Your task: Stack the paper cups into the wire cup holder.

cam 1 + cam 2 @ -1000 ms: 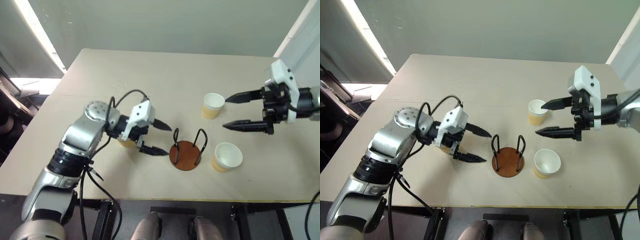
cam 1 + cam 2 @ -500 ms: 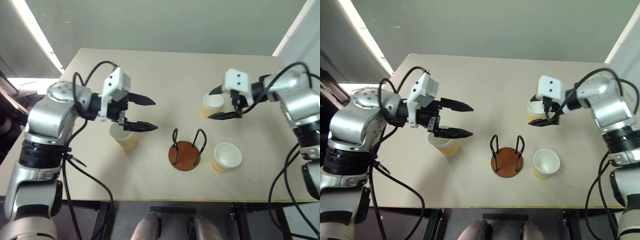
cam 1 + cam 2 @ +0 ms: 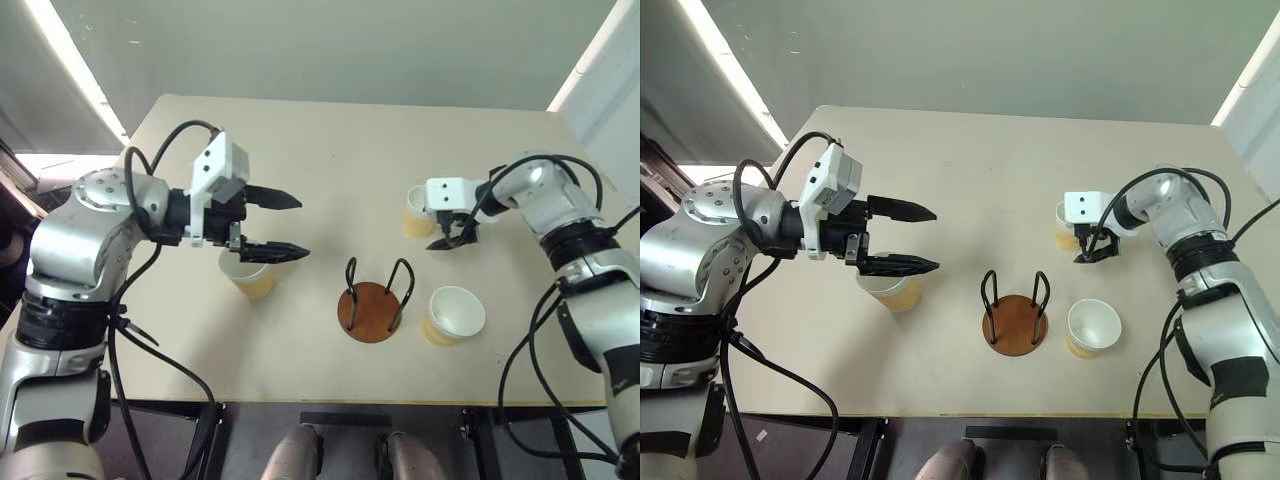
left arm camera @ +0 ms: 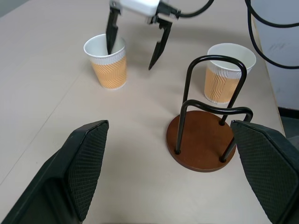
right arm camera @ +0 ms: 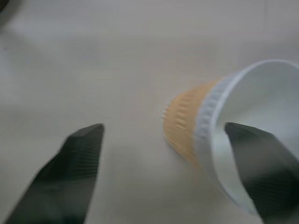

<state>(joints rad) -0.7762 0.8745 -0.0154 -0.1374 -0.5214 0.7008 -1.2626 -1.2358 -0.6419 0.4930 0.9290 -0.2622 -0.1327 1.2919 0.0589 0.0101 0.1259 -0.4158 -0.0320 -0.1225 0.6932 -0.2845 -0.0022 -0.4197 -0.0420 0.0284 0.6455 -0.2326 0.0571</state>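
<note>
We look down from the head through two eyes set side by side, sharing the whole surface (image 3: 330, 150). Our left wrist camera faces low across it toward the wire cup holder (image 4: 205, 130); our right wrist camera sits close over one paper cup (image 5: 224, 135).

A pale beige surface (image 3: 330, 160) fills the middle of the frame. Just below centre stands the wire cup holder (image 3: 373, 299), a rust-brown disc with two upright black wire arches and nothing in it. Three paper cups stand upright around it: one (image 3: 247, 276) left of centre, one (image 3: 452, 314) just to the holder's right, and one (image 3: 418, 211) at upper right. The left hand (image 3: 284, 225) hangs above the left cup, its two black fingers spread wide and pointing toward the right of the frame. The right hand (image 3: 450, 234) reaches down at the upper-right cup; one dark fingertip shows just right of that cup.
</note>
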